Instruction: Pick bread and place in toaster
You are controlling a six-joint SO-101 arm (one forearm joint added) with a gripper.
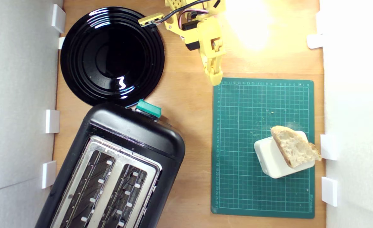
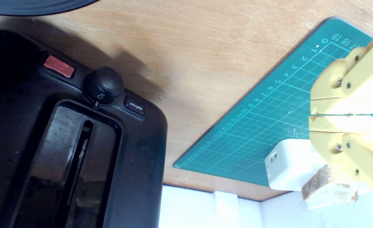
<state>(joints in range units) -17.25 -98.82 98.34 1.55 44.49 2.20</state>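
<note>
The toaster (image 1: 110,171) is lying well left of the green cutting mat (image 1: 243,177) in the exterior view, slots empty. The gripper (image 1: 215,80) is hovering at the mat's upper-left corner, jaws pressed together, holding nothing. The bread (image 1: 295,147) is resting tilted on a white block (image 1: 270,161) near the mat's right edge. The approach likely calls for opening wide, then closing across the crust.

toaster (image 1: 132,139) black (silver top) | mat (image 1: 237,177) green, gridded | tool (image 1: 217,79) yellow

Toaster (image 1: 116,167) cut off by exterior view's bottom edge; bread (image 2: 327,186) partly behind fingers (image 2: 341,106).
</note>
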